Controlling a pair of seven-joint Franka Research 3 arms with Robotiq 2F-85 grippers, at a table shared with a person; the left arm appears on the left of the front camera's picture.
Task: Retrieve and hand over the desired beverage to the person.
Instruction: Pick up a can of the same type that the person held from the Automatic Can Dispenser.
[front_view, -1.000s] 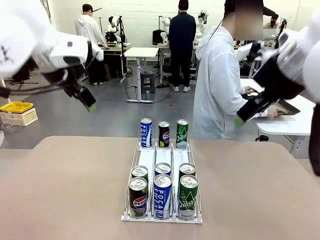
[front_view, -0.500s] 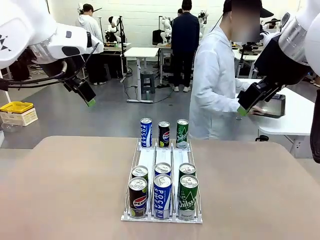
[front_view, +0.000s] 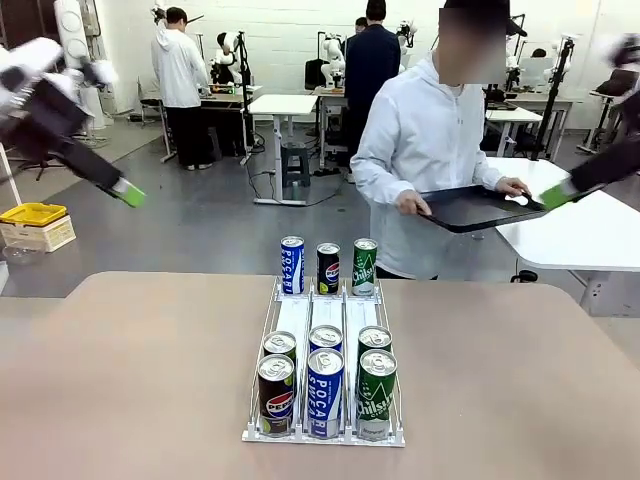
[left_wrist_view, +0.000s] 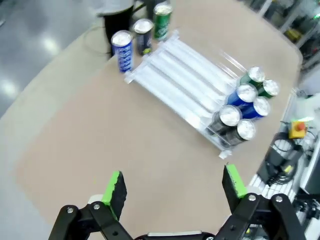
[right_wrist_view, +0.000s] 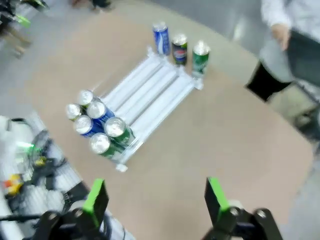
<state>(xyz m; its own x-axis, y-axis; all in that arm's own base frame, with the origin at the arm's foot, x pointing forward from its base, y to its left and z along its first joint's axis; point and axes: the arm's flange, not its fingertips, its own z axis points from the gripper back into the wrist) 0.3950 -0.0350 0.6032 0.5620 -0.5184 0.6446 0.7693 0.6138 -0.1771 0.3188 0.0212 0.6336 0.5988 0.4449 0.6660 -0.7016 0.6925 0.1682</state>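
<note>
A white three-lane rack (front_view: 325, 312) lies on the tan table (front_view: 140, 380). Six drink cans crowd its near end (front_view: 325, 385): black Pepsi, blue Pocari and green ones. At its far end stand a blue can (front_view: 291, 265), a black can (front_view: 328, 268) and a green can (front_view: 365, 266). The person (front_view: 425, 140) in a white hooded jacket stands beyond the table holding a black tray (front_view: 475, 208). My left gripper (front_view: 128, 193) hangs high at the far left, open and holding nothing (left_wrist_view: 174, 184). My right gripper (front_view: 556, 195) is high at the far right by the tray, open (right_wrist_view: 155, 199).
A white side table (front_view: 580, 240) stands at the right behind the person. A yellow box (front_view: 32, 214) sits at the far left off the table. Two other people stand at benches in the back. Bare tabletop lies on both sides of the rack (left_wrist_view: 100, 135).
Both arms have swung outward and away from the middle. The person has turned toward the table and now holds the black tray in front.
</note>
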